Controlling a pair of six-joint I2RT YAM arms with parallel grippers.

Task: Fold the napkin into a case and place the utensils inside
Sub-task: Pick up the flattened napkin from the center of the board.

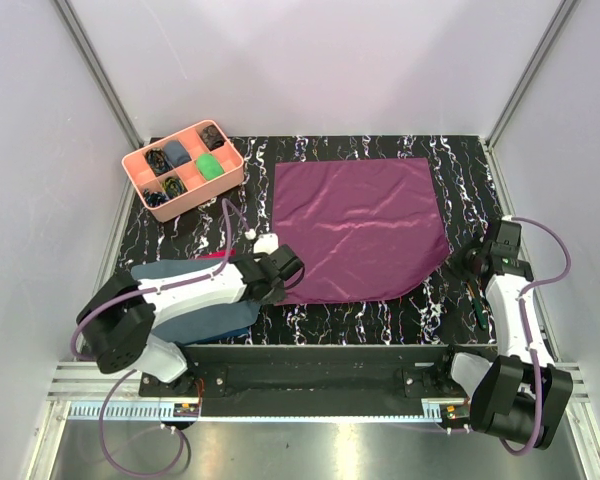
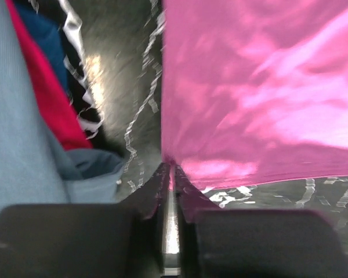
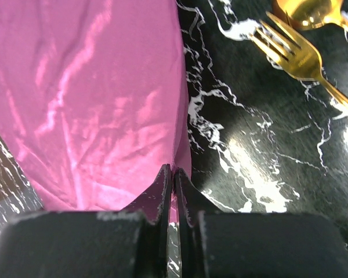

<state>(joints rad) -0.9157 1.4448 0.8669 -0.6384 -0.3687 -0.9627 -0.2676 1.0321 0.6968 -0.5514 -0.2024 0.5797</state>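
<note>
Black marbled tabletop (image 1: 380,310) inside a white-walled enclosure, with the napkin (image 1: 360,225) spread flat and single-layered at its middle; every position below is given relative to the napkin.

Left gripper (image 1: 294,270): at the napkin's near-left corner. The left wrist view shows the left gripper (image 2: 169,174) with its jaws drawn together and the tip of the cloth corner pinched between them.

Right gripper (image 1: 462,262): at the napkin's near-right corner, which is pulled slightly off square. The right wrist view shows the right gripper (image 3: 173,174) clamped on the napkin's right-hand edge.

Utensils (image 1: 477,300): on the bare tabletop just beyond the napkin's right edge, apart from the cloth. A fork (image 3: 296,55) and a spoon (image 3: 310,11) show in the right wrist view, and the right arm is much the nearer to them.

Pink tray (image 1: 205,195): off the napkin's far-left corner. Slate-blue cloth (image 1: 205,315) and red cloth (image 2: 46,98): off its near-left corner, under the left arm.

Governing relation: the near edge runs left to right between the two held corners, with the whole sheet lying beyond both grippers. The first fold therefore probably carries that edge away from the arms toward the far edge, both sides moving level. No case is formed yet.
</note>
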